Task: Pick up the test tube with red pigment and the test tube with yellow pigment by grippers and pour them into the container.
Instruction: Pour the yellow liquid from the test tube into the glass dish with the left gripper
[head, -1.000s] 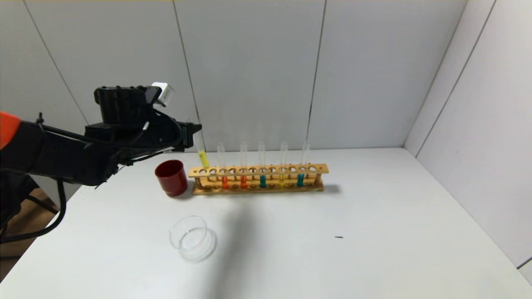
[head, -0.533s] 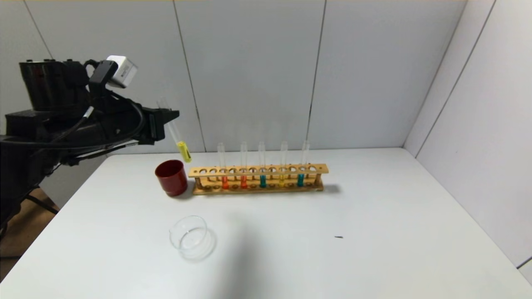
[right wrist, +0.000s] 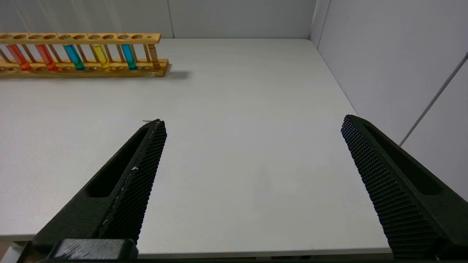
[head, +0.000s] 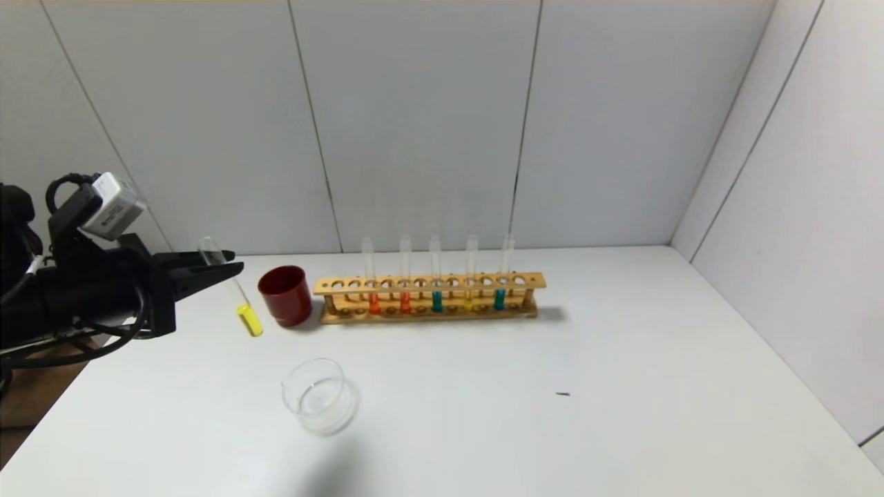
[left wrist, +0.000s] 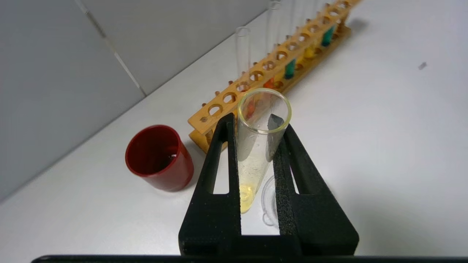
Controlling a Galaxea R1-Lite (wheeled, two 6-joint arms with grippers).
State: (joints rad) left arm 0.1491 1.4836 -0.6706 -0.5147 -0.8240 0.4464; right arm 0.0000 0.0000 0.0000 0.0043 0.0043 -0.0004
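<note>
My left gripper [head: 231,266] is shut on the test tube with yellow pigment [head: 248,319], held near its mouth, above the table left of the red cup. In the left wrist view the tube [left wrist: 256,146] sits clamped between the fingers of the left gripper [left wrist: 250,122]. Two test tubes with red pigment [head: 373,302] [head: 405,301] stand in the wooden rack [head: 428,281]. The clear glass container [head: 314,393] sits on the table below and right of the held tube. My right gripper [right wrist: 252,124] is open and empty over the table's near right edge, out of the head view.
A dark red cup [head: 284,295] stands at the rack's left end. The rack also holds two teal tubes [head: 436,300] [head: 499,299] and a paler yellow tube [head: 468,300]. A small dark speck [head: 563,394] lies on the white table. Walls close the back and right.
My left gripper has carried the yellow tube up out of the rack, then left and down, to beside the red cup.
</note>
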